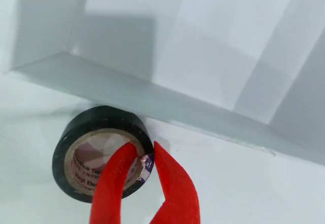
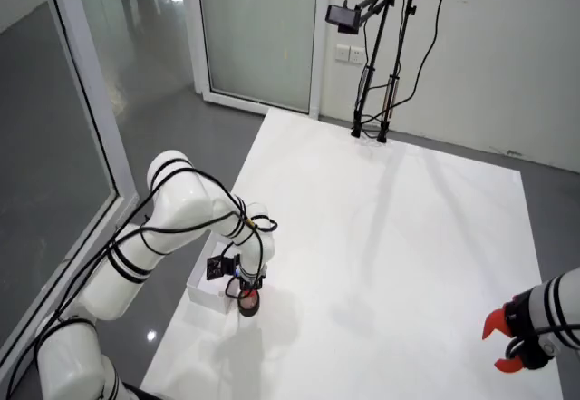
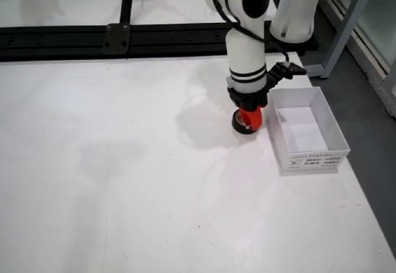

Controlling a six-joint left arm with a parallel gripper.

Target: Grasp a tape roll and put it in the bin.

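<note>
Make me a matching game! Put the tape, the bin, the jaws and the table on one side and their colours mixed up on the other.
Things:
1. tape
2. bin
3. jaws
4. table

Colours or looks:
A. red
B. black roll
C. white, flat
D. white box, open top

Pairs: 1-B, 2-D, 3-A, 4-C
</note>
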